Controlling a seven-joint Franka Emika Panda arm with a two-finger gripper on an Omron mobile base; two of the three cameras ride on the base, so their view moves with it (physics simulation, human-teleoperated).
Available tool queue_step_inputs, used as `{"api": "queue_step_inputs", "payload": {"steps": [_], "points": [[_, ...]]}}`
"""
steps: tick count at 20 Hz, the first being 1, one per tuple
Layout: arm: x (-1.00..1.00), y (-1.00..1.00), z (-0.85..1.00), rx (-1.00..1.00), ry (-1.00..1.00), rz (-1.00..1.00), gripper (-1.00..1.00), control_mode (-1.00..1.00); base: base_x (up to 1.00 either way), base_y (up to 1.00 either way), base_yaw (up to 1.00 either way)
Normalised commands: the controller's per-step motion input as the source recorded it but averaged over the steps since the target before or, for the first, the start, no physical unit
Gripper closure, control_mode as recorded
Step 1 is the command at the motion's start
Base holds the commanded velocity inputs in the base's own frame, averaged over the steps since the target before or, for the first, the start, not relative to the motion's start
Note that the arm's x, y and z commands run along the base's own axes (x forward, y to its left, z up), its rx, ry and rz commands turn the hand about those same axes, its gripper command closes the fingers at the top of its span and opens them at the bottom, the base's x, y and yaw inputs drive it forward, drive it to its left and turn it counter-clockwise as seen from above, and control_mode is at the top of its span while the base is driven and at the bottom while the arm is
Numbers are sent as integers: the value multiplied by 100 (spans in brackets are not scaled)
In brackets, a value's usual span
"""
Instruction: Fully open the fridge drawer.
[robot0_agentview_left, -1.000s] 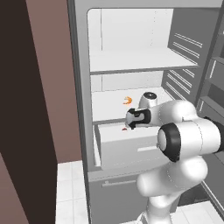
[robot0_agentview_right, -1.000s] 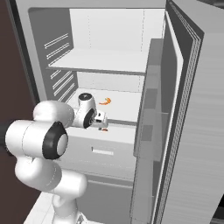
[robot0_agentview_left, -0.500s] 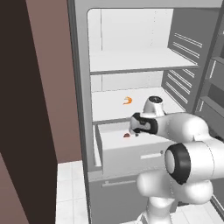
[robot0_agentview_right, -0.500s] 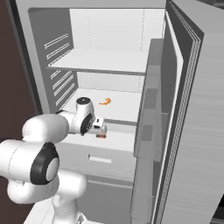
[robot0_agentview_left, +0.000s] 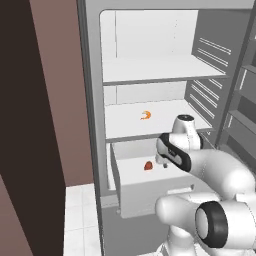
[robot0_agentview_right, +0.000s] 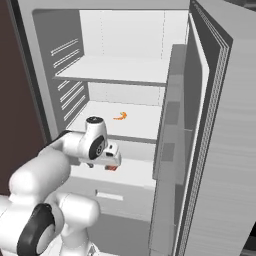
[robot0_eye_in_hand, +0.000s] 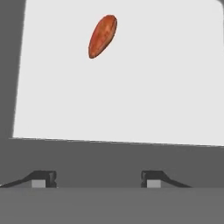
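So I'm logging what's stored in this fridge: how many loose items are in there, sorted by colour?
Orange, curled item on the shelf above the fridge drawer: 1
Reddish-brown, oval item on the drawer floor: 1
Total: 2

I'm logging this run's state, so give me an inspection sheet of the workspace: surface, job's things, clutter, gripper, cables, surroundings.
Surface: white shelf bears a small orange item.
Job's things: fridge drawer is pulled partly out of the fridge; its bar handle is untouched.
Clutter: a reddish-brown oval item lies on the drawer floor.
Gripper: gripper open, above the drawer interior, holding nothing.
Cables: nothing seen.
Surroundings: ribbed fridge door stands open; brown wall beside the fridge.
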Motion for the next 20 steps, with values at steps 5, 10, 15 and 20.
{"api": "queue_step_inputs", "payload": {"steps": [5, 10, 15, 20], "points": [[-100, -26, -49, 0, 14, 0, -100, -100, 0, 0, 0], [-100, -22, -27, 0, 7, 0, -100, -100, 0, 0, 0], [-97, -27, 30, 10, -12, -2, -100, -100, 0, 0, 0], [-81, -9, 99, 13, -39, 0, -100, -100, 0, 0, 0]]}}
